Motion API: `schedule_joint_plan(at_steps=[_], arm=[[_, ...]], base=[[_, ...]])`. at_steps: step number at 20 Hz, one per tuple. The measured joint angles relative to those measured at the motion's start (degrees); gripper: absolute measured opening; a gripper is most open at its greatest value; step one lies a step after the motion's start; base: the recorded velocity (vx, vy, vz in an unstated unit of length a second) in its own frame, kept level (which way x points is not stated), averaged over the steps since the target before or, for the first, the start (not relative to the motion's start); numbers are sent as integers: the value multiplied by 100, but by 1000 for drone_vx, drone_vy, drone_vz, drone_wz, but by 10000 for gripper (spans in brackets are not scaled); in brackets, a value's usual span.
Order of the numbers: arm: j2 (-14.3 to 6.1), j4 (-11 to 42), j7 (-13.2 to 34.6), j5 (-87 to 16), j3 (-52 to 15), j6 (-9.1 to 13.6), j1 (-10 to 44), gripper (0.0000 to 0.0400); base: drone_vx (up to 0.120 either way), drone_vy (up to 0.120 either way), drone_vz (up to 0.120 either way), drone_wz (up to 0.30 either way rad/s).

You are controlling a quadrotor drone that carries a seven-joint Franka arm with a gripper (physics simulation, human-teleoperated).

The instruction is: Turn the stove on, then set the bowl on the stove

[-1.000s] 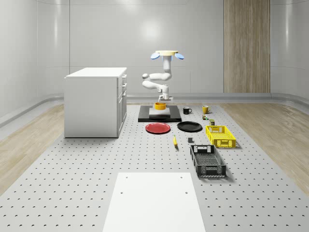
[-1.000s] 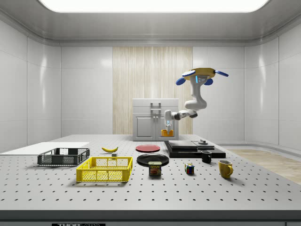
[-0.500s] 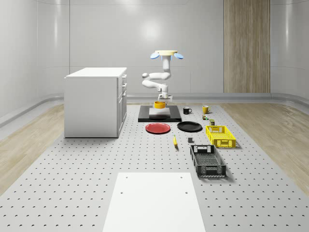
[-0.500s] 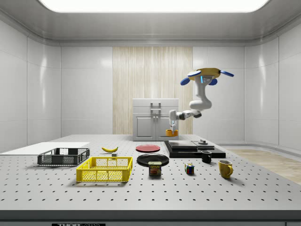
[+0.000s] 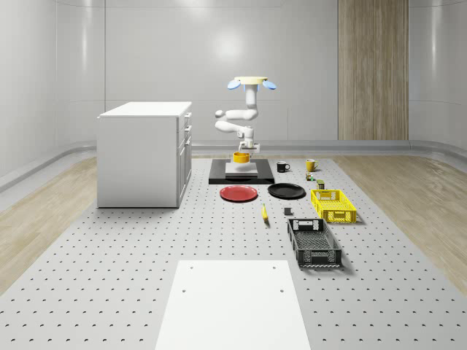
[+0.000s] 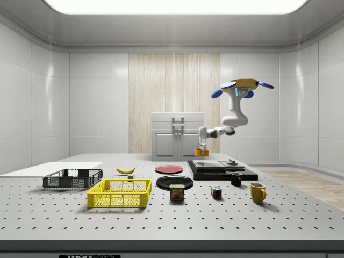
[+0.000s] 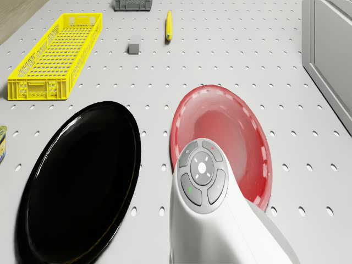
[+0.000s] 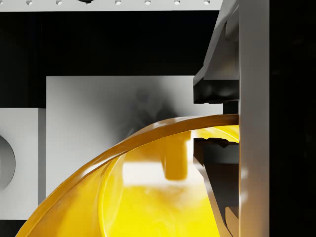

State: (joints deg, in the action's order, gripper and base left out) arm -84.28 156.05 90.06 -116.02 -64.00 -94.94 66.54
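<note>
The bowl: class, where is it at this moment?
The yellow bowl hangs just above the stove beyond the red plate, its rim pinched by the gripper.

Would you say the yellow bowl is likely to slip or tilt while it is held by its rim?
The bowl looks glossy, so probably slippery. The gripper pinches one thin rim edge, so it may tilt. It holds its shape, so likely rigid.
</note>
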Motion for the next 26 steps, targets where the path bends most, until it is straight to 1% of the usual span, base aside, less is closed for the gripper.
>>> schedule_joint_plan(at_steps=[3,9,20,21,22,23,24,26], arm=[[-1,0,0,0,0,-1,0,100],[23,-124,-4,-217,237,-123,60,100],[134,-399,-29,-638,678,-329,168,100],[143,-412,-32,-657,696,-334,171,124],[152,-422,-35,-674,712,-338,172,185],[158,-427,-38,-683,719,-337,171,232],[161,-419,-40,-676,710,-326,164,269],[158,-376,-43,-629,654,-284,139,321]], base=[[-120,0,-93,0],[0,0,0,0],[0,0,0,0],[0,0,0,0],[0,0,0,0],[0,0,0,0],[0,0,0,0],[0,0,0,0]])
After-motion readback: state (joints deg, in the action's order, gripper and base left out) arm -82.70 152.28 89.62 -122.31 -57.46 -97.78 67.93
